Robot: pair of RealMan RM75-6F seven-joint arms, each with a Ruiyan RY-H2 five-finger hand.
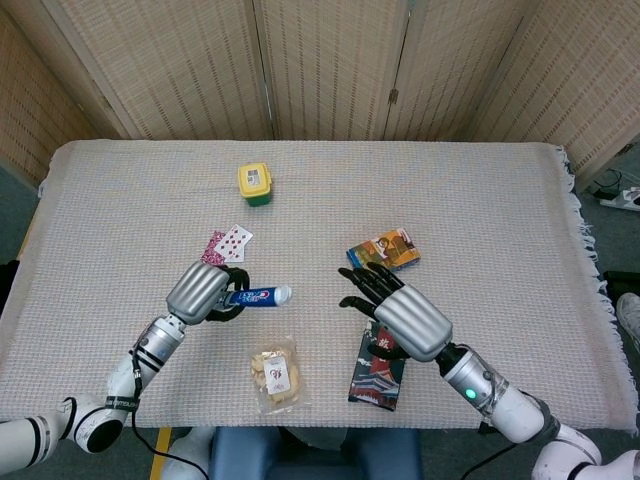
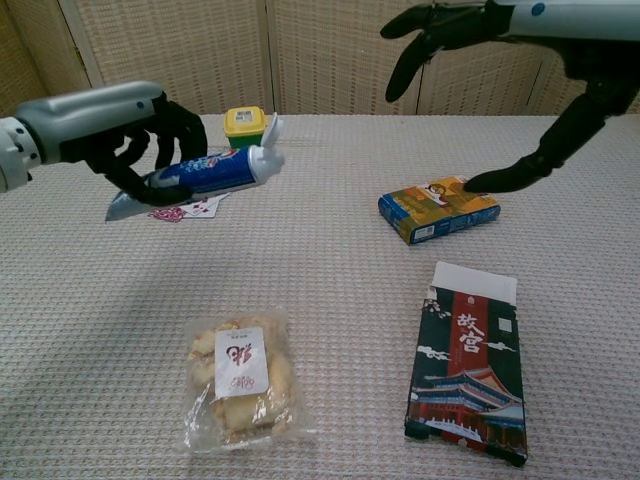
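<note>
Left robot hand [image 1: 203, 292] grips a toothpaste tube [image 1: 258, 296], held above the counter [image 1: 480, 200] between the playing cards [image 1: 227, 243] and the biscuit bag [image 1: 275, 373]. Right robot hand [image 1: 400, 312] hangs open, fingers spread, over the dark box [image 2: 467, 365].

Glossy plastic toothpaste tube [image 1: 256, 296]; clear crinkly plastic snack bag [image 2: 240, 378]; rough woven tablecloth [image 1: 480, 190]; glossy cardboard box [image 2: 468, 362].
</note>
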